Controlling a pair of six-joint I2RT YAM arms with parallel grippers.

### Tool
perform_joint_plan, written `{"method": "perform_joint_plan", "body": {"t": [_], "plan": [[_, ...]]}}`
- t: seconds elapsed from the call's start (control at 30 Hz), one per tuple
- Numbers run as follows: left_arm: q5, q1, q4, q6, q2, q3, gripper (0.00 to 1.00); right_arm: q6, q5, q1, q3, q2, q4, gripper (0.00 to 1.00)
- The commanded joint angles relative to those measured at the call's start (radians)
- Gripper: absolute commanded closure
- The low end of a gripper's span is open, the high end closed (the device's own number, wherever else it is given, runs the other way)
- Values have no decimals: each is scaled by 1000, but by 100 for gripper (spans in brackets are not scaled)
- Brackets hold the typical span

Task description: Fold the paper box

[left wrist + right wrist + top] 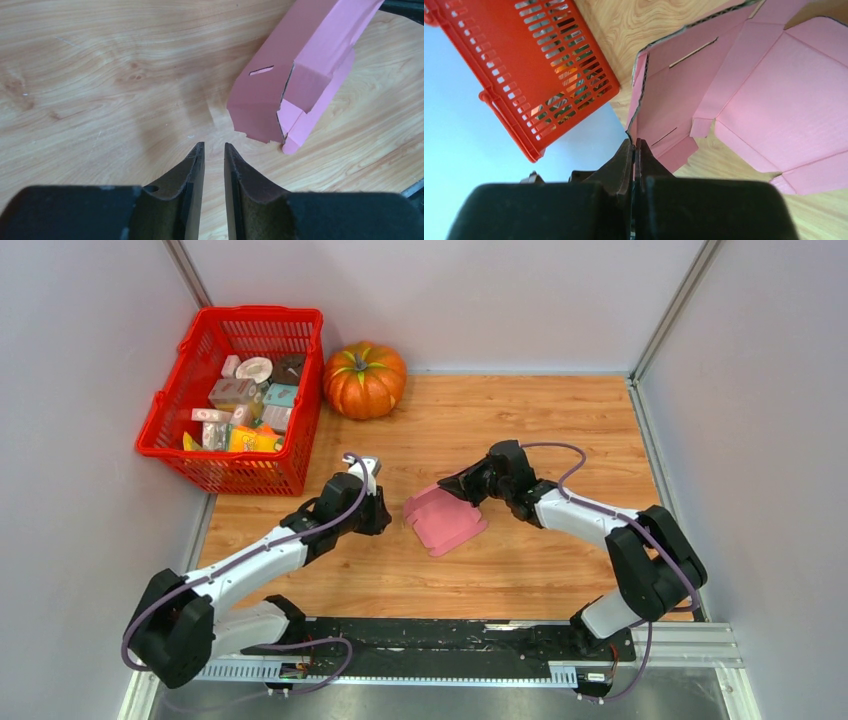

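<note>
My right pincer (634,144) pressed together, pinching, I judge, box (774,95) edge right at its tip. My left pincer (214,147) slightly spread, gripping nothing; box lying just ahead, rightward. Am folding walls up; next needing left pincer reaching near flap.

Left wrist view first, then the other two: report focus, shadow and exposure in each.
Left wrist: wood grain and the paper box sharp, the left gripper close to the lens and soft, a faint shadow on the table. Right wrist: the right gripper shows little detail, the red basket bright and crisp. Top external: even light, soft shadows, no glare.
</note>
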Motion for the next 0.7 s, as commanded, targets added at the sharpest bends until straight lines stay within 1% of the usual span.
{"method": "perform_joint_plan", "body": {"t": [0.0, 0.1, 0.13, 0.27, 0.4, 0.5, 0.67], "plan": [[42, -1, 106, -1, 61, 6, 73, -99, 4, -3, -77, 13, 260, 100], [82, -1, 186, -24, 107, -20, 74, -169, -3, -3, -103, 22, 342, 100], [94, -4, 219, -28, 122, -28, 73, -182, 3, -3, -108, 24, 344, 100], [111, -7, 259, -23, 153, -39, 72, -214, 1, -1, -100, 51, 321, 100], [137, -15, 284, 21, 176, -20, 68, -187, -16, -3, -74, 88, 295, 100], [163, -20, 279, 43, 215, 13, 68, -160, -34, -1, -43, 113, 272, 100], [218, -47, 333, 26, 265, 56, 69, -99, -49, -3, -28, 131, 259, 100]]}}
